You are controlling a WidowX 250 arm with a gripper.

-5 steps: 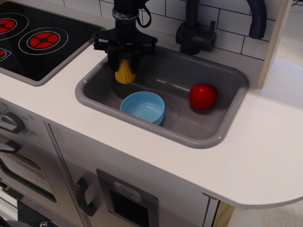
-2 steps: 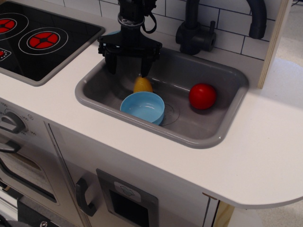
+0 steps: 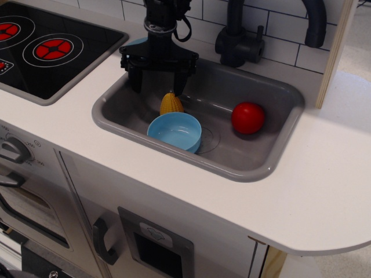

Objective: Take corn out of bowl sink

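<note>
The yellow corn [image 3: 171,103] stands on the floor of the grey sink [image 3: 255,171], just behind the light blue bowl [image 3: 174,131] and outside it. The bowl sits near the sink's front wall and looks empty. My black gripper [image 3: 157,87] hangs over the sink's back left part, just above and left of the corn. Its fingers are spread apart and hold nothing.
A red ball [image 3: 248,117] lies in the right part of the sink. A black tap [image 3: 240,40] stands behind the sink. A black hob with red rings [image 3: 52,49] lies on the counter to the left. White counter [image 3: 324,191] extends to the right.
A second ago my gripper held the corn above the sink. It opened and let it go; the corn dropped to the sink floor behind the bowl and settled upright.
</note>
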